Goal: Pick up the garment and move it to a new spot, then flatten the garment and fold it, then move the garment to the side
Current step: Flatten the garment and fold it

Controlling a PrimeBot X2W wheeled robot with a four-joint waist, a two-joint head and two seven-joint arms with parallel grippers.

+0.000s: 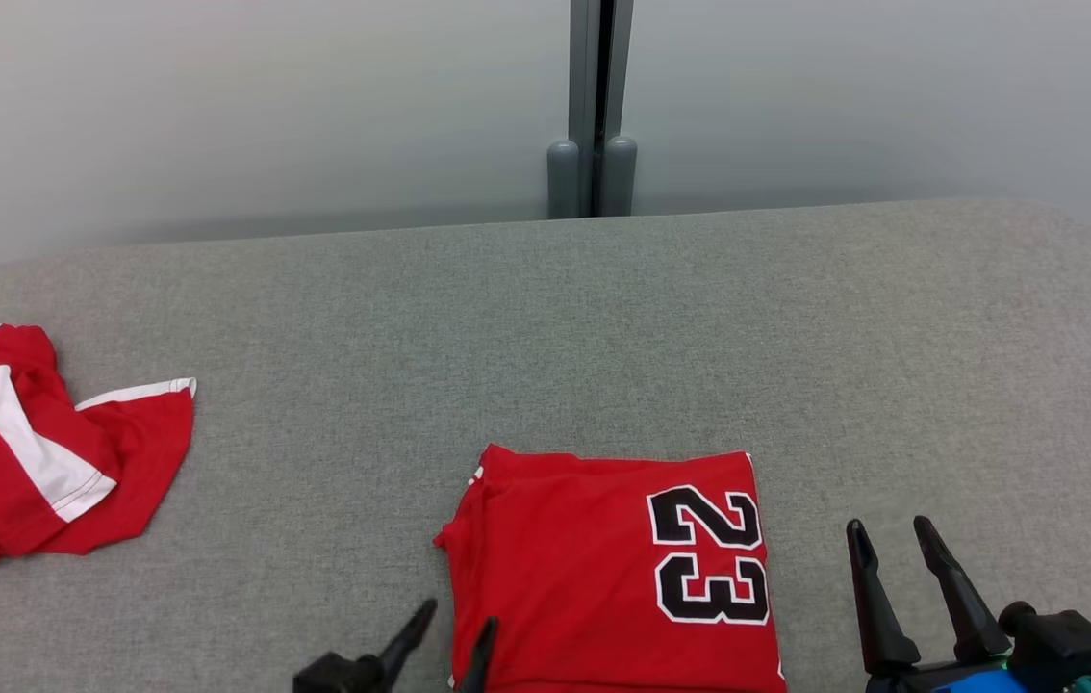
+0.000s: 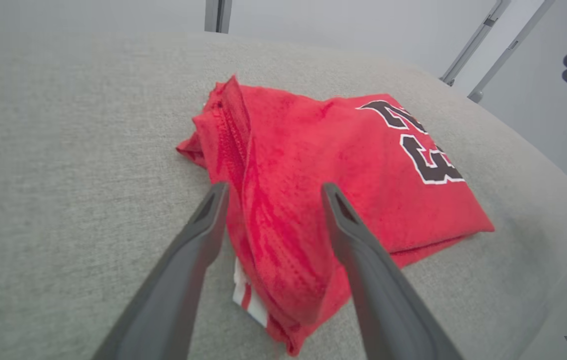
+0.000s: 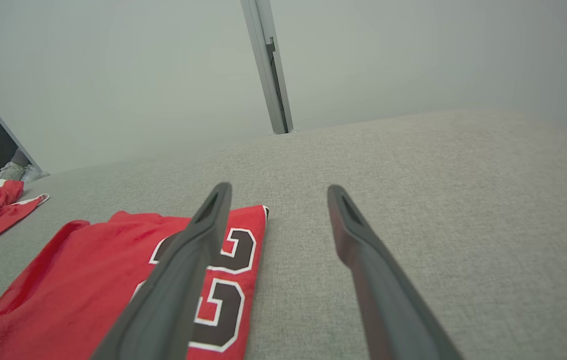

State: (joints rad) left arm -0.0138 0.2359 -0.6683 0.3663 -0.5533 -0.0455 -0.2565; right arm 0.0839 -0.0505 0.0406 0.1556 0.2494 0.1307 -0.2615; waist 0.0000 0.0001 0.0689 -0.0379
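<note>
The garment is a red jersey with a black "23", folded into a neat rectangle near the front edge of the grey surface. My left gripper stands open at its left edge, one finger on the grey fabric and the other over the red cloth; in the left wrist view the gripper straddles the jersey's folded left edge without pinching it. My right gripper is open, just right of the jersey, holding nothing. In the right wrist view the gripper points past the jersey's right edge.
A second red garment with white stripes lies crumpled at the far left of the padded grey surface. A pale wall with a grey post stands behind the surface's far edge.
</note>
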